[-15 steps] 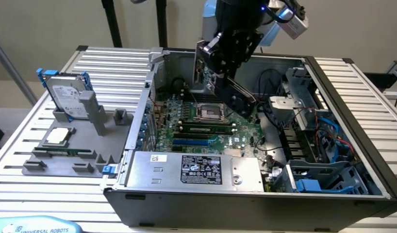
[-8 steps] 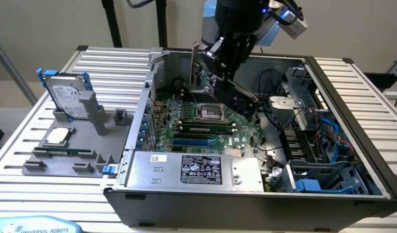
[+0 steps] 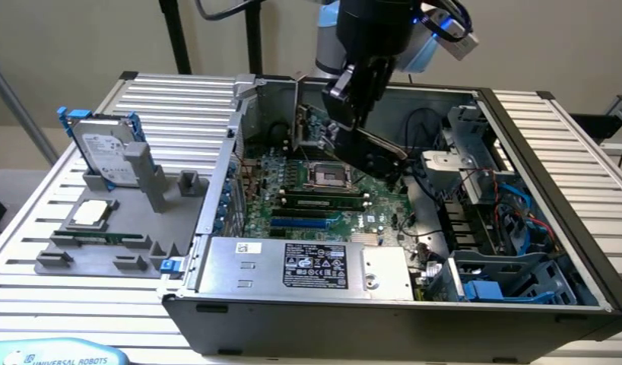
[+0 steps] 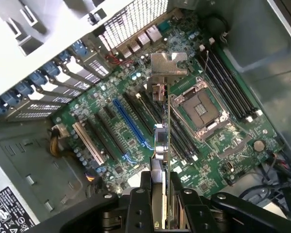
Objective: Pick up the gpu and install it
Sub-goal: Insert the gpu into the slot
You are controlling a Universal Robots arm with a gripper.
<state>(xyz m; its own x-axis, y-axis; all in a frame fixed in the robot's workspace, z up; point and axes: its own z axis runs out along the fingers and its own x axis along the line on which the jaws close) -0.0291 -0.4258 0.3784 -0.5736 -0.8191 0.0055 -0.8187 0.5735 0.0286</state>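
The black jaws clamp the gpu (image 4: 161, 143), a thin flat card seen edge-on, held upright just above the green motherboard (image 4: 218, 145) inside the open grey metal computer case (image 3: 392, 315), its notched silver bracket toward the case's perforated wall

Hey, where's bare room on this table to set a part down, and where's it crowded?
Bare slats of the table lie beyond the hard drive and on the exterior view's right of the case. Crowded: over the motherboard, where the gripper holds the gpu.
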